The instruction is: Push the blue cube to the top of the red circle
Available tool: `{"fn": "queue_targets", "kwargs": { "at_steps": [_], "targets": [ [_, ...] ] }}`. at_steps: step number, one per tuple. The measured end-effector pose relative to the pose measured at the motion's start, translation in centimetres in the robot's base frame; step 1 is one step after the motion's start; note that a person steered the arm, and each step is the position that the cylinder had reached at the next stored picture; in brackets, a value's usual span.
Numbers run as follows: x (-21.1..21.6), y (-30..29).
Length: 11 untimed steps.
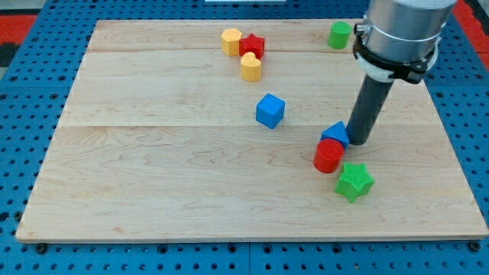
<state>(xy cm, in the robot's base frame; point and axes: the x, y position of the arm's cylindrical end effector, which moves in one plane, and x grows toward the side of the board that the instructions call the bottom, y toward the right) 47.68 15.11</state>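
Counted on board: two blue blocks (pixel 270 111) (pixel 335 134), two red (pixel 252 46) (pixel 328 156), two yellow (pixel 231 41) (pixel 250 67), two green (pixel 340 35) (pixel 354 182); eight total

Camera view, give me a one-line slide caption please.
My tip rests beside a blue block touching the red circle, while the blue cube sits apart.

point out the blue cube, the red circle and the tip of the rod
blue cube (pixel 270 111): camera view, on its front face
red circle (pixel 328 156): camera view, on its side wall
my tip (pixel 357 142): camera view, the rod's very end
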Motion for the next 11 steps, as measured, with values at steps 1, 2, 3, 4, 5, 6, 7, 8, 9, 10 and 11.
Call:
{"fn": "queue_targets", "kwargs": {
  "at_steps": [1,2,3,4,5,6,7,8,9,10,11],
  "targets": [
    [-2.5,1.7],
    [-6.6,-2.1],
    [-7.7,-11.7],
    [-10.4,-14.8],
    [-7.6,-20.1],
    [-5.1,-16.0],
    [-6.3,-11.2],
    [-5.9,-6.9],
    [-2.8,-5.3],
    [-3.2,-7.8],
    [-6.5,-5.9]
  ]
}}
